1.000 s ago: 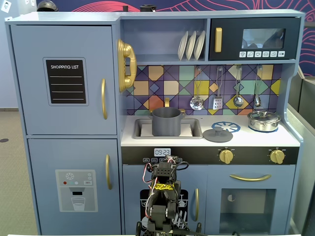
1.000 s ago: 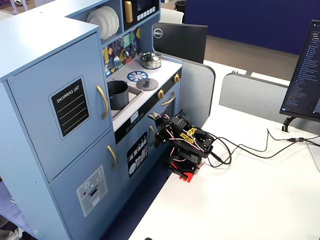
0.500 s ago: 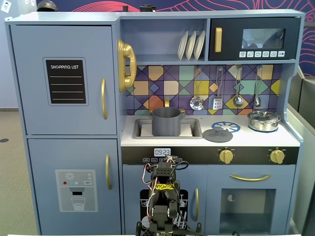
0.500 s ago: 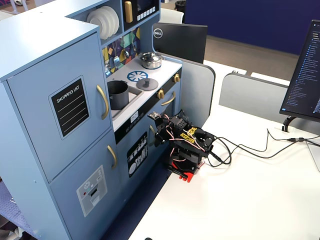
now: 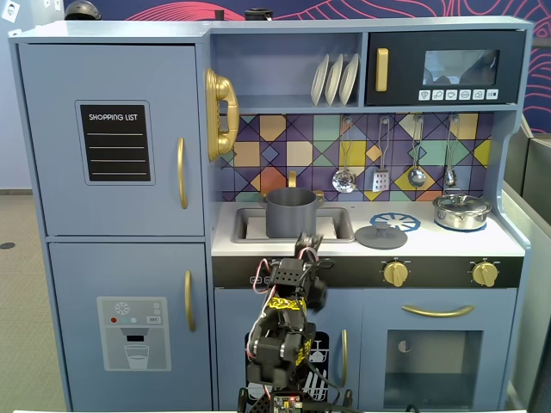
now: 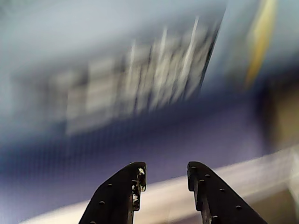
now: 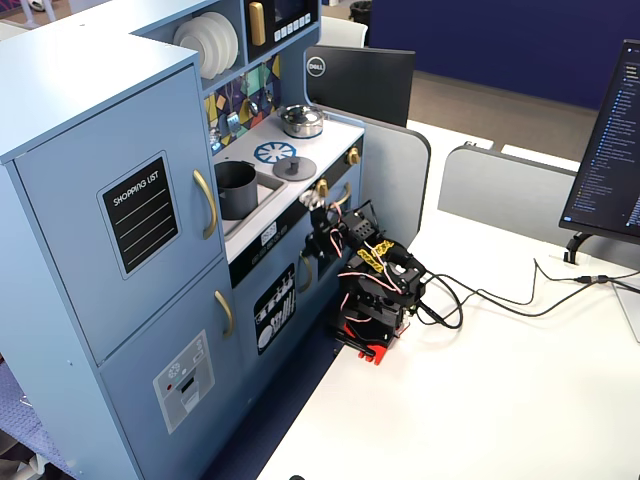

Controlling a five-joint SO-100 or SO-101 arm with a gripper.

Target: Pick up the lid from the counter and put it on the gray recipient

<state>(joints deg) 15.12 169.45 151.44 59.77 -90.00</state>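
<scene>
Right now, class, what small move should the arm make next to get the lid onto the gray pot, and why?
Probably raise and swing the hand rightward in the front fixed view toward the lid. The lid lies flat on the counter, apart from the gray pot in the sink. The hand is open, empty, at the counter's front edge and nearer the pot than the lid.

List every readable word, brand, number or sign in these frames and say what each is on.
"SHOPPING LIST": black chalkboard panel on the blue toy fridge door.
"09:23", as best I can read: small white clock display below the counter.
"DELL": back of the black monitor.
Microwave buttons, dispenser panel, computer screen text: too small.
Wrist view: blurred, unreadable.
</scene>
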